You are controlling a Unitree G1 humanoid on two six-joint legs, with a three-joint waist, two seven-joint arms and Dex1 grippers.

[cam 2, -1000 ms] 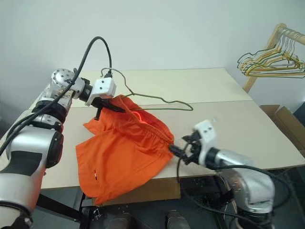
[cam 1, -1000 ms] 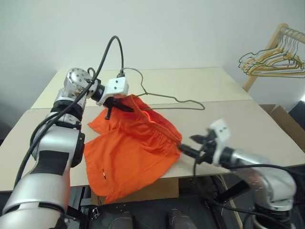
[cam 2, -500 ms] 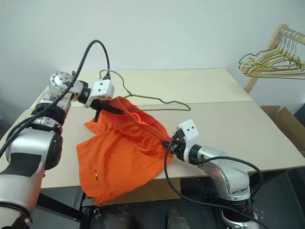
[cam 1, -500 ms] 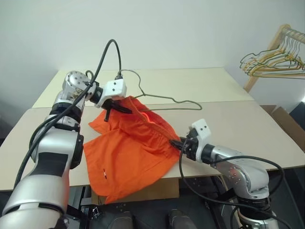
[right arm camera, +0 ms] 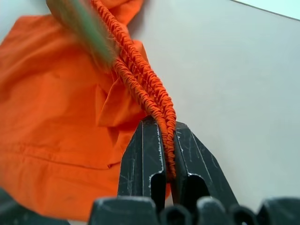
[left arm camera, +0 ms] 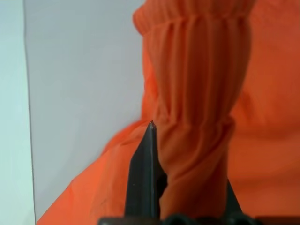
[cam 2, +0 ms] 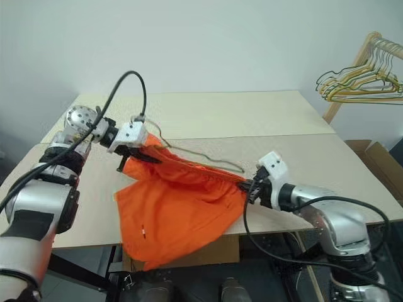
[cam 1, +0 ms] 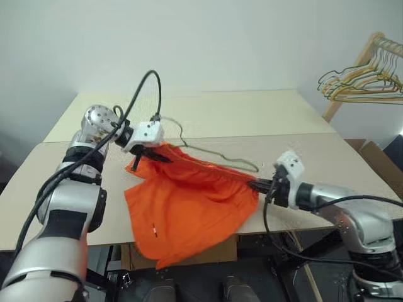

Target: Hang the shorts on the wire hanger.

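Both grippers gripped the shorts' waistband, stretched above the table

The left gripper (cam 1: 146, 153) was clamped on one end of the gathered waistband of the orange shorts (cam 1: 189, 211) and the right gripper (cam 1: 259, 185) pinched the other end; the legs hung over the front edge of the table (cam 1: 327, 163). The wire hanger (cam 1: 217, 156) lay just behind the waistband, partly against it

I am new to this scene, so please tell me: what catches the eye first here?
The bright orange shorts stand out, their waistband stretched between the left claw and the right claw above the beige table. A thin wire hanger lies just behind them, and coloured hangers hang at far right.
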